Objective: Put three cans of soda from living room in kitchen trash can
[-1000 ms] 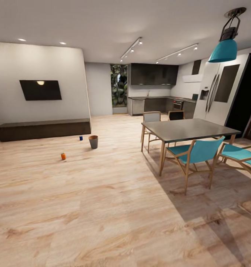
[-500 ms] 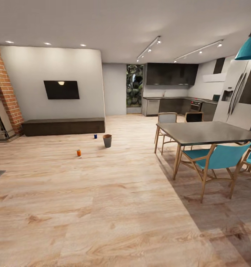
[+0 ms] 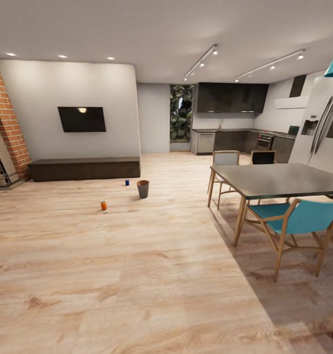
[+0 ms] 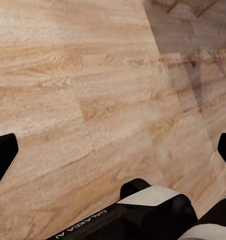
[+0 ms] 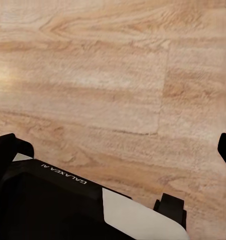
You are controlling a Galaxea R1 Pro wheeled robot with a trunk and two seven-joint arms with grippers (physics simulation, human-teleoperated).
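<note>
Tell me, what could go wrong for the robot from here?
The orange can and the blue can stand far off on the floor, small and easy to knock over when reached for. The bin stands loose right by them, so a rolling base might bump it. Only two cans show, so the third may need hunting. The dining table and chairs narrow the way on one side.
</note>
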